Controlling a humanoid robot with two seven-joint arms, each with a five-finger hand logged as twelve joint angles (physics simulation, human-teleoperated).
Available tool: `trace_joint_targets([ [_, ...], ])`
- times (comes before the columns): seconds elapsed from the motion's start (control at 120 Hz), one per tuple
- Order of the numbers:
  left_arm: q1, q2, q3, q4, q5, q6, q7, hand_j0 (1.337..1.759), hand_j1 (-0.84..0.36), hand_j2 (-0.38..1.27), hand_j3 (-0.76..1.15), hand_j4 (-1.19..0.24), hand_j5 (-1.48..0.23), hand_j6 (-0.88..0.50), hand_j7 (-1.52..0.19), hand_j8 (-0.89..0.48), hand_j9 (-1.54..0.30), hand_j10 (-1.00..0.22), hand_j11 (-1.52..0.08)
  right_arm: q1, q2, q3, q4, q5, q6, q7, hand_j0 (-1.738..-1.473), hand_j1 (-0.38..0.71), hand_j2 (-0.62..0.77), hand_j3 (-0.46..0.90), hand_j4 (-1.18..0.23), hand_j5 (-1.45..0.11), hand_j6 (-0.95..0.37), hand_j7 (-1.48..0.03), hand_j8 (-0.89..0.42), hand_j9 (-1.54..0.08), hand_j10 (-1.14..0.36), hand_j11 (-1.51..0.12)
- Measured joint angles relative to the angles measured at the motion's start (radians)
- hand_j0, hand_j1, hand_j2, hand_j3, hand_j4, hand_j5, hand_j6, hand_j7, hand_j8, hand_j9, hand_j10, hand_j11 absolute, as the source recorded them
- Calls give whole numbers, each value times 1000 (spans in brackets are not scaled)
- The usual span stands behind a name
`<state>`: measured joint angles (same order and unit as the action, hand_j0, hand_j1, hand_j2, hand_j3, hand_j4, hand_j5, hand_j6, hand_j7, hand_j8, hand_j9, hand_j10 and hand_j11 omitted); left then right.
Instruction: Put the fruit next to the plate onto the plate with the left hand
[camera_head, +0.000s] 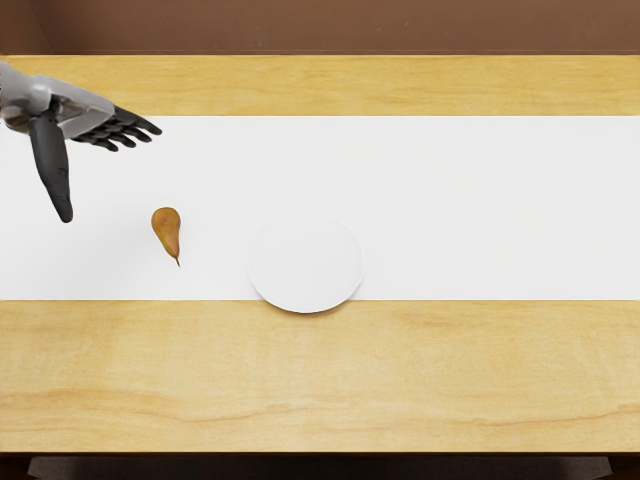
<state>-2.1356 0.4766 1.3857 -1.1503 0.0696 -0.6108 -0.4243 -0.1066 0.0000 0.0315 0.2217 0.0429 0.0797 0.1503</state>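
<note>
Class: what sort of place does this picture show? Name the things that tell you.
Probably a simulated dining-style tabletop: a wooden table with a white runner, a white plate with a pear beside it, and a robot's open left hand nearby.

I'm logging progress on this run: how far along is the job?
Nothing looks done yet: the pear lies on the white runner left of the plate, apart from it. The left hand is open, holding nothing, beyond the pear toward the picture's upper left. Left: reach, grasp, carry and set it on the plate.
</note>
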Motion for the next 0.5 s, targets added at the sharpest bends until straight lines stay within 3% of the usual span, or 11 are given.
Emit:
trace_joint_targets([
  [0.417, 4, 3, -22, 15, 20, 0, -2, 1658, 341, 2, 0, -8, -9, -8, -9, -8, -9, -7, -9, 5, 0, 1, -5, 6, -1, 0, -1658, -340, -2, 0, -8, -10, -8, -10, -8, -10, -8, -10],
  [0.5, 23, -149, -36, 60, 52, 0, -2, 1658, 340, 1, 0, -8, -10, -8, -10, -8, -10, -8, -10, 5, 0, 1, -5, 6, -1, 0, -1658, -340, -2, 0, -8, -10, -8, -10, -8, -10, -8, -10],
])
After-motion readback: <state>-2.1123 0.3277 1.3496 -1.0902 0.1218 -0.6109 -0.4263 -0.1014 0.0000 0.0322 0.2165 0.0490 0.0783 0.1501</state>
